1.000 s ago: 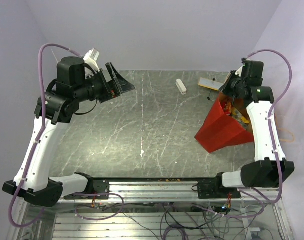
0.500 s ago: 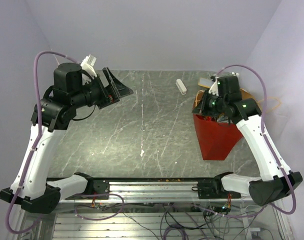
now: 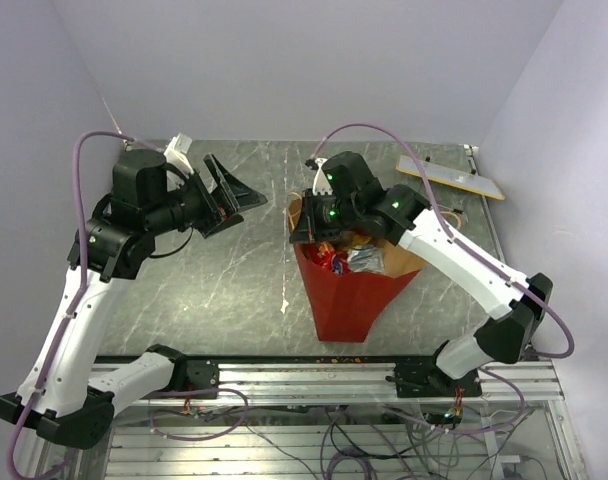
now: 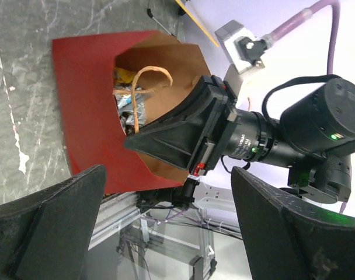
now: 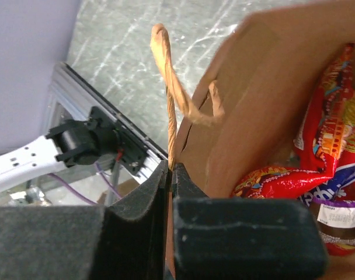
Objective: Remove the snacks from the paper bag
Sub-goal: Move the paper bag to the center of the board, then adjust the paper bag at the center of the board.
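We are pinching 1 handle (image 5: 166, 76) of the paper bag (image 3: 344, 290) in our right gripper (image 5: 169, 175). Our left gripper (image 3: 234, 188) is hanging released, empty.

Paper bag (image 3: 344, 295): matt red paper outside, plain brown kraft inside, creased. Loop handle (image 5: 167, 87): tan twisted paper, rough cord look. Chip bag (image 5: 332, 166): glossy red foil, crinkled. Silver wrapper (image 3: 368, 260): shiny metallic film. Table (image 3: 244, 280): grey stone-look top, white veins, low sheen. Right gripper (image 5: 169, 181) fingers (image 5: 242, 233): matt black, faintly grainy. Arm shells (image 3: 69, 320): smooth glossy white plastic. Front rail (image 3: 314, 372): brushed metal.
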{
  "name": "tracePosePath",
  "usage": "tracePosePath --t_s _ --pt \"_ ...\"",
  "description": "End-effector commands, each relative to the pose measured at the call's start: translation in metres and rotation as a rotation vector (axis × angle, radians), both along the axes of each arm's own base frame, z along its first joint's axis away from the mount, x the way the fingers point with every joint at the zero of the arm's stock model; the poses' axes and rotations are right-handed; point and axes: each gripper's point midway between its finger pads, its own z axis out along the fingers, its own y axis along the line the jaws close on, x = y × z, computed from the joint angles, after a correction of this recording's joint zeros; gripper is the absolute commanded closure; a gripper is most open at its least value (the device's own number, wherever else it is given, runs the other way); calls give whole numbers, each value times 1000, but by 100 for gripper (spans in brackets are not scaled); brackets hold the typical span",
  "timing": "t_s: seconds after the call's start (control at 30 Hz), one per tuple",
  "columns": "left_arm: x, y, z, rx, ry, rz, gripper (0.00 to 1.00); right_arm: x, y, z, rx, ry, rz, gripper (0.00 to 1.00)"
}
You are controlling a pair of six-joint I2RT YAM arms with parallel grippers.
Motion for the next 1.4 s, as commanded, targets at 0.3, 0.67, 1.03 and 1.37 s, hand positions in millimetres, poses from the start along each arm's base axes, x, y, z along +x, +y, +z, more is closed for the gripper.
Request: tracePosePath --t_s 0.3,0.67,1.03,1.37 --pt "-8 -19 -9 -102 59 -99 2 4 -31 83 115 -324 -57 26" --pt "-14 16 -53 183 193 13 5 23 -64 120 56 -506 -142 7" --pt "14 8 -92 106 193 92 8 38 -74 129 21 -555 -220 4" --pt "34 -8 -92 45 145 62 44 42 -86 130 -18 -518 -292 5"
